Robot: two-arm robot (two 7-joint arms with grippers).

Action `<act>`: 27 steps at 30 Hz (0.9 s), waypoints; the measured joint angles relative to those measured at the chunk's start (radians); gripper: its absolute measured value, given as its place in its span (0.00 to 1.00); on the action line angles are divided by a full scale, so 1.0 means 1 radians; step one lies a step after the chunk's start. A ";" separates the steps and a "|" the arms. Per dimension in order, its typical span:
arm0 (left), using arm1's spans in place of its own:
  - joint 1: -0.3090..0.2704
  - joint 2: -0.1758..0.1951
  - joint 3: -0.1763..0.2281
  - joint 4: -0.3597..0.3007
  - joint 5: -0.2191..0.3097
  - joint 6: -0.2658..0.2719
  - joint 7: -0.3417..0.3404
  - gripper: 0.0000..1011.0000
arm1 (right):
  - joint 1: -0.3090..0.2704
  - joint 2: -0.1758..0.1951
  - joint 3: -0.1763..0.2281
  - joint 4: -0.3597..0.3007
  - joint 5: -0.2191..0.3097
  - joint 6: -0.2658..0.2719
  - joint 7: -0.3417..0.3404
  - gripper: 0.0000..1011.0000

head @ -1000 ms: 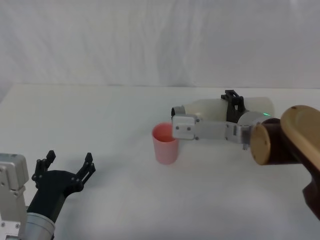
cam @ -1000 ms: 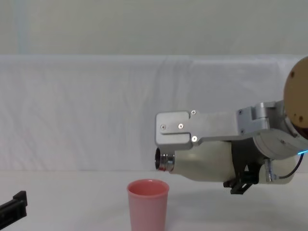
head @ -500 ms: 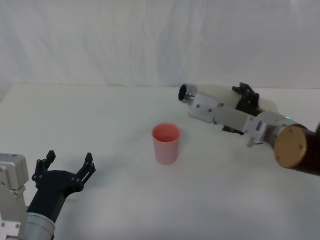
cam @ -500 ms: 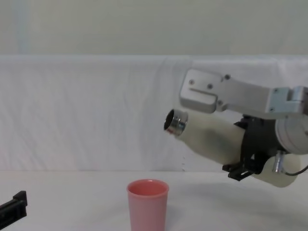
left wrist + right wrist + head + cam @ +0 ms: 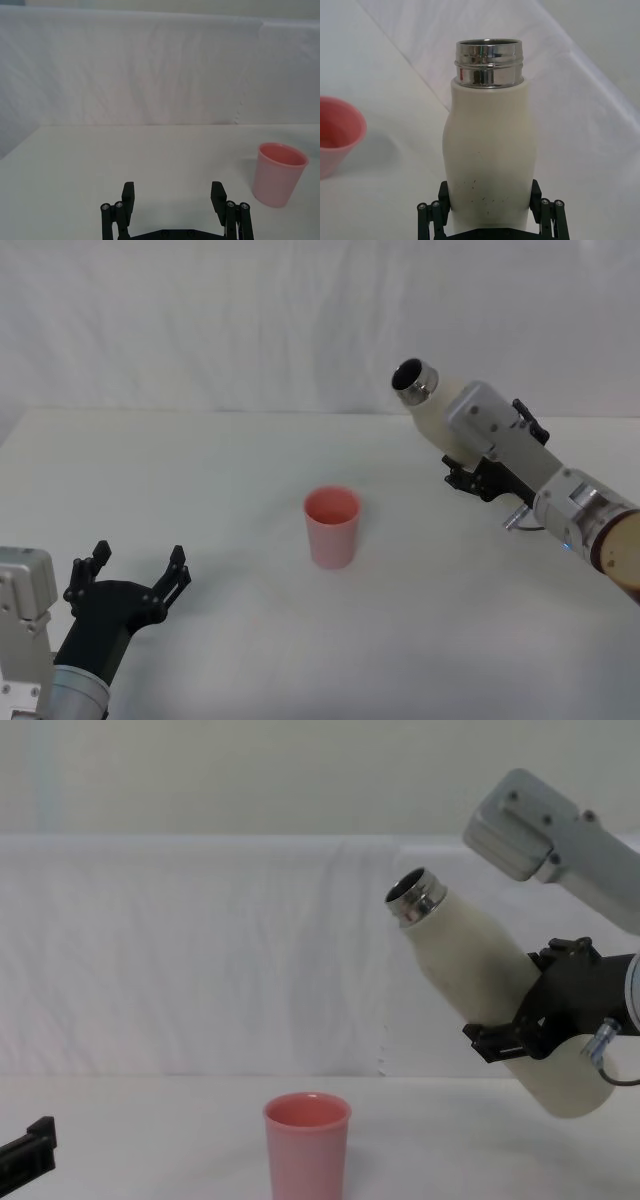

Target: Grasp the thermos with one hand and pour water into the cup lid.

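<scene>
Thermos point(image 5: 470, 965) now raised away from cup lid point(image 5: 307, 1145), base visible below jaws.

- Left gripper point(image 5: 128, 575): black fingers with ribbed tips, round pivot pins at the base; black tapered body behind.
- Left wrist: light grey ring below the black body, pale grey box with small screws beside it.
- Right gripper point(image 5: 535, 1010): black linkage fingers, matte.
- Right wrist: silver-grey flat bracket with rounded corners and dark screws; silver cylindrical joint; thin dark cable looping beneath.
- Right forearm: tan, wood-coloured rounded shell at the picture edge.
</scene>
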 joint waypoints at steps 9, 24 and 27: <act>0.000 0.000 0.000 0.000 0.000 0.000 0.000 0.99 | -0.017 -0.010 0.024 0.005 0.082 -0.021 -0.022 0.94; 0.000 0.000 0.000 0.000 0.000 0.000 0.000 0.99 | -0.038 -0.044 0.097 0.033 0.274 -0.052 -0.018 0.94; 0.000 0.000 0.000 0.000 0.000 0.000 0.000 0.99 | -0.043 -0.054 0.114 0.041 0.321 -0.058 -0.017 0.94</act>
